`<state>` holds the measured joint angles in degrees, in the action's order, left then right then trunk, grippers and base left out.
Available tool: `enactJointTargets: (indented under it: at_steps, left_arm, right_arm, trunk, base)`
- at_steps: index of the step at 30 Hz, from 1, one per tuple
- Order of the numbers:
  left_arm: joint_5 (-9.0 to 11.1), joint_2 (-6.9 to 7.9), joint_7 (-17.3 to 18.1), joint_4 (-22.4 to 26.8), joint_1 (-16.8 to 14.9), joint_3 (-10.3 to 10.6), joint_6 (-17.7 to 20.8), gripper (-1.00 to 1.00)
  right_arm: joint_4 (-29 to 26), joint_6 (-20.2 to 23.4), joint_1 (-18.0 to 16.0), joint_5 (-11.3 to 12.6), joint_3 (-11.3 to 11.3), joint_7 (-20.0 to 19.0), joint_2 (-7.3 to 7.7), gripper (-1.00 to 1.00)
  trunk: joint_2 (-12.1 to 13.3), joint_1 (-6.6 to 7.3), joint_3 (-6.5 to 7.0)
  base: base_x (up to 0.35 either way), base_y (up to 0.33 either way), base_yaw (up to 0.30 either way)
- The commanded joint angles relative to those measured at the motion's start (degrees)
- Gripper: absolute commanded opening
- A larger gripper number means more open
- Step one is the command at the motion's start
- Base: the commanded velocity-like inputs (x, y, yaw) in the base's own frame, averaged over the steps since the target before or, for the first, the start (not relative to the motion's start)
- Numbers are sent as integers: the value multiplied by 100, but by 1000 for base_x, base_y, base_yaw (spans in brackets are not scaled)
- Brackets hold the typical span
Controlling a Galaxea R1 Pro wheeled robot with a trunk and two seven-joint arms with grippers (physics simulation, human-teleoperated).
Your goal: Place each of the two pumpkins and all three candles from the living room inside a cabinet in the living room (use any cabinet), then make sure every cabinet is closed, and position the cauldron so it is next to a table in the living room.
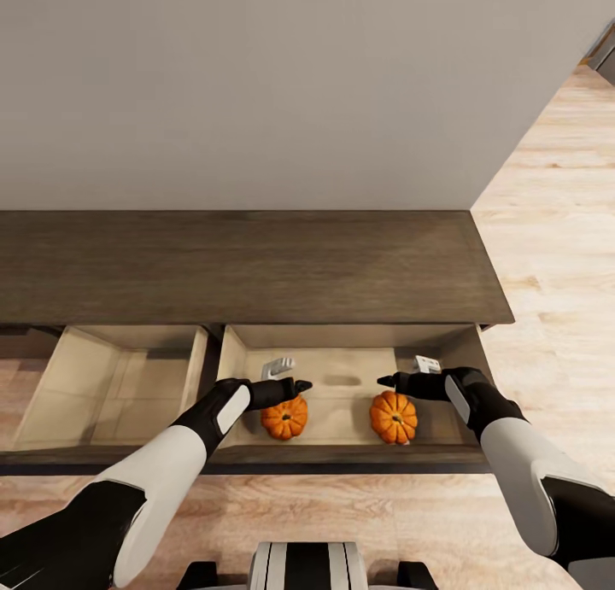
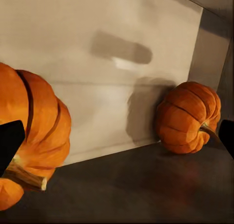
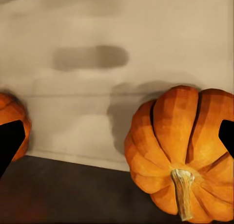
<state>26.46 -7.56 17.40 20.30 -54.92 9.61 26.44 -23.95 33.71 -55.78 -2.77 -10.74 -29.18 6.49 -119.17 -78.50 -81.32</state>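
While both pumpkins (image 1: 284, 417) (image 1: 394, 417) are sitting in the cabinet's (image 1: 248, 265) open right drawer (image 1: 342, 389), the left gripper (image 1: 299, 388) and right gripper (image 1: 383, 381) are hovering above. Wrist views are showing both spread, gripping nothing; lifting straight up should avoid nudging them.

Two pumpkins, the left pumpkin (image 1: 284, 417) and the right pumpkin (image 1: 394, 417), sat well apart in the open right drawer (image 1: 342, 383), with bare floor between them. The open left drawer (image 1: 120, 385) offered unobstructed room. The cabinet top (image 1: 248, 265) overhung the drawers' backs.
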Motion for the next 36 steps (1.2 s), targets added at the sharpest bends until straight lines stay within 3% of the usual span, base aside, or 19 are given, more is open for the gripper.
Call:
enactJointTargets:
  at_steps: [1, 6, 12, 14, 16, 18, 21, 22, 24, 26, 33, 36]
  left_arm:
    - [24, 4, 2, 5, -2, 18, 41, 100]
    - [27, 19, 16, 9, 2, -11, 161, 100]
    - [26, 21, 18, 207, 10, -14, 531, 100]
    - [27, 24, 18, 470, 72, -13, 628, 100]
    - [23, 25, 6, 814, 209, -20, 817, 100]
    - [15, 70, -19, 1650, 553, -34, 1167, 100]
    - [6, 101, -33, 2389, 843, -41, 1410, 100]
    - [8, 106, -35, 2553, 913, -42, 1464, 100]
    - [7, 112, -96, 3348, 1282, -45, 1815, 100]
    - [9, 113, -188, 3964, 1545, -51, 2019, 100]
    - [38, 118, -251, 4871, 1999, -317, 2319, 100]
    - [204, 121, -259, 5537, 2303, -534, 2447, 100]
  right_arm:
    - [-8, 36, 2, -32, -41, -33, -3, 100]
    - [-326, 76, 111, -37, -31, -42, 1, 100]
    - [-2425, 773, 1100, -47, -9, -23, -7, 100]
    - [-2751, 891, 1231, -48, -8, -17, -7, 100]
    - [-2931, 994, 1301, -50, -8, -16, -7, 100]
    - [-3382, 1157, 1451, -50, -6, -16, -8, 100]
    - [-4082, 1435, 1743, -46, 40, -15, -8, 100]
    - [-4252, 1520, 1810, -47, 85, -16, -8, 100]
    - [-4925, 1879, 2028, -43, 387, -16, -5, 100]
    - [-5414, 2051, 2208, -41, 505, -17, -6, 100]
    - [-6426, 2532, 2584, -40, 584, -18, 13, 100]
    - [-6711, 2617, 2715, -38, 588, -18, 19, 100]
  trunk:
    - [0, 1, -2]
    - [0, 1, -2]
    - [0, 1, 0]
    - [0, 1, 10]
    - [0, 1, 24]
    - [0, 1, 40]
    - [0, 1, 66]
    - [0, 1, 75]
    - [0, 1, 94]
    - [0, 1, 112]
    - [0, 1, 177]
    - [0, 1, 205]
  base:
    - [0, 0, 0]
    - [0, 0, 0]
    - [0, 0, 0]
    - [0, 0, 0]
    - [0, 0, 0]
    - [0, 0, 0]
    - [0, 0, 0]
    - [0, 0, 0]
    - [0, 0, 0]
    - [0, 0, 0]
    - [0, 0, 0]
    - [0, 0, 0]
